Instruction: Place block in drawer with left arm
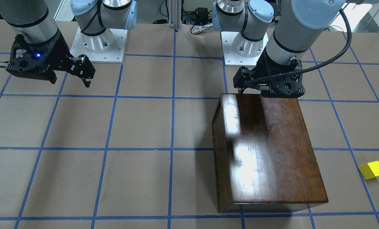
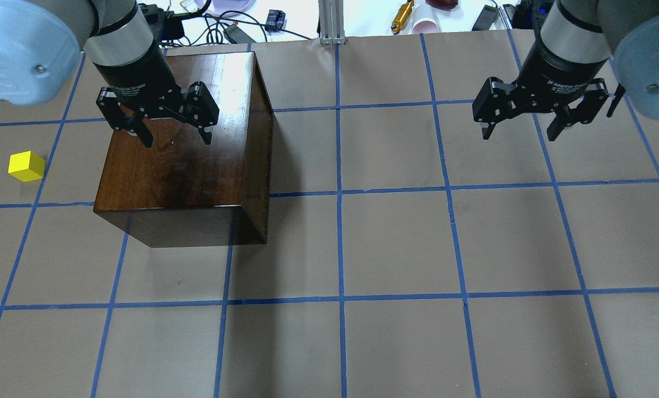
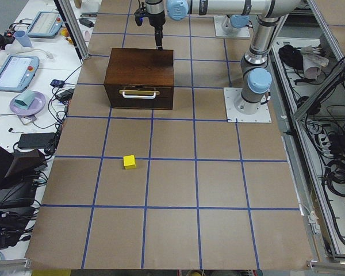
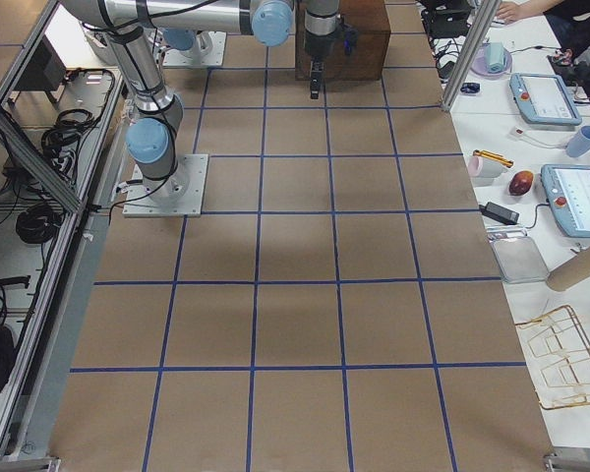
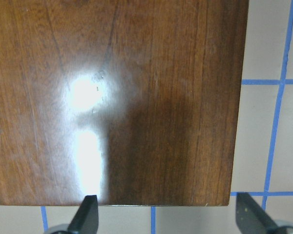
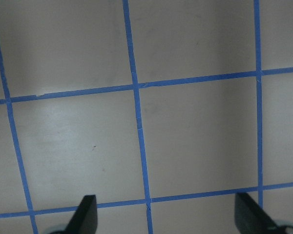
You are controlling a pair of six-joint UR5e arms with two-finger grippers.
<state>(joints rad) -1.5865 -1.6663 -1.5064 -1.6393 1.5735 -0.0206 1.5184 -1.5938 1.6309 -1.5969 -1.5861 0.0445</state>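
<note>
The yellow block [image 2: 26, 166] lies on the table to the box's left, apart from it; it also shows in the front view [image 1: 372, 169] and the left side view [image 3: 129, 162]. The dark-brown wooden box [image 2: 180, 166] stands with its drawer [image 3: 139, 93] shut, its front and metal handle facing the block. My left gripper [image 2: 177, 138] is open and empty, hovering over the box's top [image 5: 117, 97] near its robot-side edge [image 1: 245, 88]. My right gripper [image 2: 520, 134] is open and empty above bare table [image 6: 166, 217].
The brown table [image 2: 395, 249] is marked with a blue tape grid. Both arm bases [image 1: 97, 44] stand at the robot side. Cables, tablets and small items lie beyond the table's far edge [image 2: 241, 27].
</note>
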